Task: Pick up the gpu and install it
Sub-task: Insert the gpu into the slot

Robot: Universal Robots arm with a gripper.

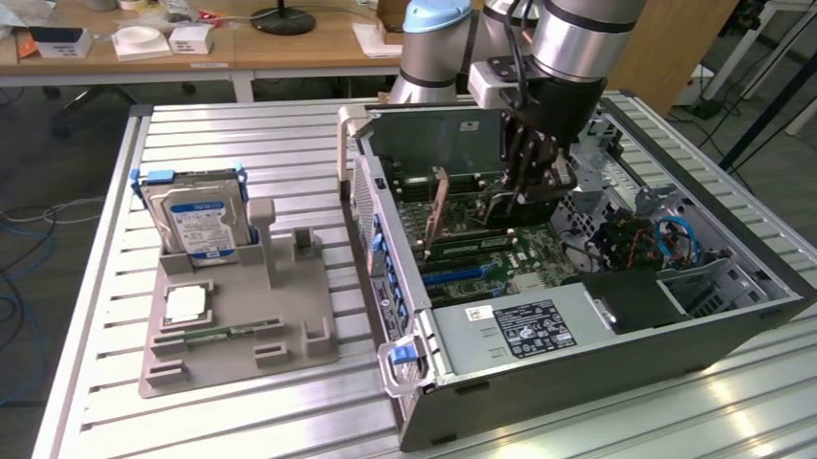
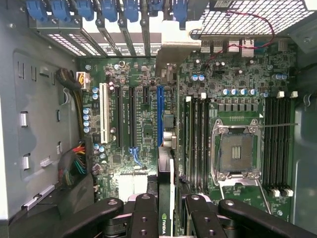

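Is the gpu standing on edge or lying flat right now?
On edge: the gpu stands upright inside the computer case, held by the hand over the blue slot.

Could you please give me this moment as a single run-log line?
end effector: shut on gpu | position: inside computer case, above motherboard | gpu: edge-on over blue slot | hard drive: in holder

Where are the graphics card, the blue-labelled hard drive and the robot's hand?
gpu (image 1: 439,203): exterior view, its upright edge.
hard drive (image 1: 198,228): exterior view, blue label.
hand (image 2: 165,206): wrist view, between the fingertips, around the card.
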